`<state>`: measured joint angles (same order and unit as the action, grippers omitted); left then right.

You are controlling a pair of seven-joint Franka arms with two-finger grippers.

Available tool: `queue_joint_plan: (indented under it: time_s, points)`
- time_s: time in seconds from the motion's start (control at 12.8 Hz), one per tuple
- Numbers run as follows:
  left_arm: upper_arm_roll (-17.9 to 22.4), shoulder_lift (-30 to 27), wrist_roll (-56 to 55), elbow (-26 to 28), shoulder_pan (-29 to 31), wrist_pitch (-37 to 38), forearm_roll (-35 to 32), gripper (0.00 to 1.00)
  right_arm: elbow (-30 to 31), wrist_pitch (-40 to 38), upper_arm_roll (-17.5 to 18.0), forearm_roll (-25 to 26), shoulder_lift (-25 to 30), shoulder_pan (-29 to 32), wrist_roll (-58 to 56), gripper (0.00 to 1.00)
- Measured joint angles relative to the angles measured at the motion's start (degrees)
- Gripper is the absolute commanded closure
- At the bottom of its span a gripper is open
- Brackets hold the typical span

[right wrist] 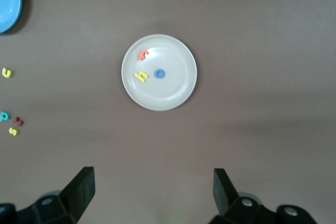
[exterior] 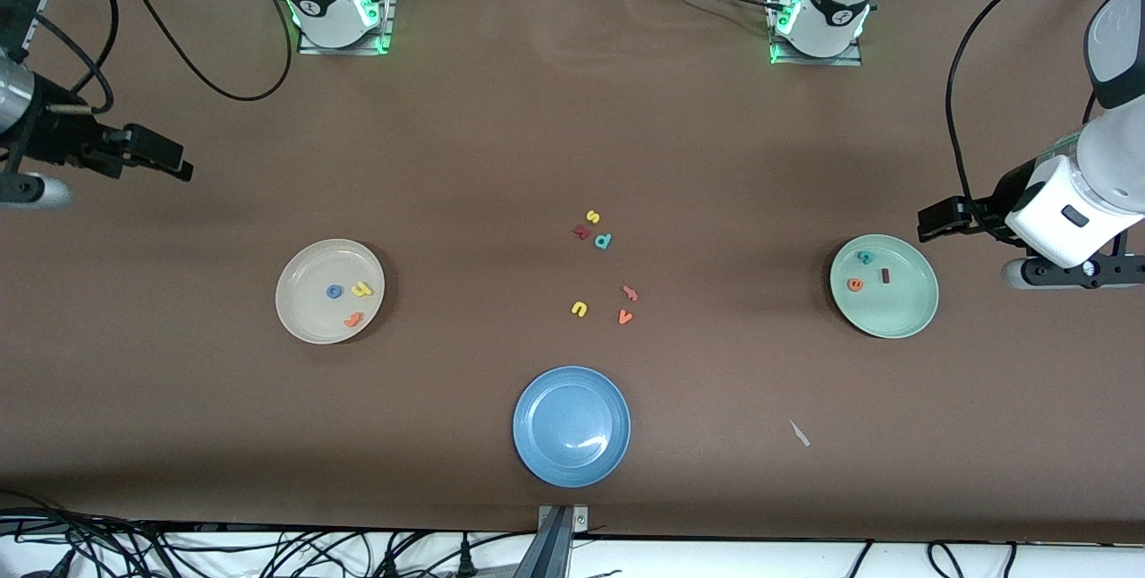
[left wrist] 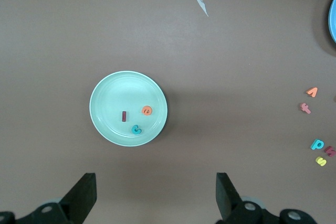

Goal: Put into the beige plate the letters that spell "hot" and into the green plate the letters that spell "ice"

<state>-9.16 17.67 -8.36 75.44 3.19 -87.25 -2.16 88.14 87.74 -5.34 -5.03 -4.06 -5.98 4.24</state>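
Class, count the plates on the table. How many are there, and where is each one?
3. The beige plate lies toward the right arm's end, the green plate toward the left arm's end, and the blue plate between them, nearest the front camera. None looks hidden.

Illumination is even and diffuse from overhead. The brown table shows soft, broad shadow bands across its middle. Each plate casts a short, soft shadow on the table beside its rim. The blue plate carries a small white glare spot. The front view is sharp; both wrist views are slightly softer, dimmer toward their corners.
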Motion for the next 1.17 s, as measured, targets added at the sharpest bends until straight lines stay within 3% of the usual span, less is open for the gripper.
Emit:
queue_joint_plan:
  time_s: [0.7, 1.17]
  points:
    - [0.0, 0.01, 0.0, 0.07, 0.08, 0.0, 0.0, 0.0, -2.33, -2.87, 1.59, 6.26, 0.42, -0.46, -1.8, 0.0]
    - [0.06, 0.01, 4.59, 0.07, 0.87, 0.0, 0.0, 0.0, -2.39, -3.92, 1.22, 6.71, 0.42, -0.25, -2.82, 0.0]
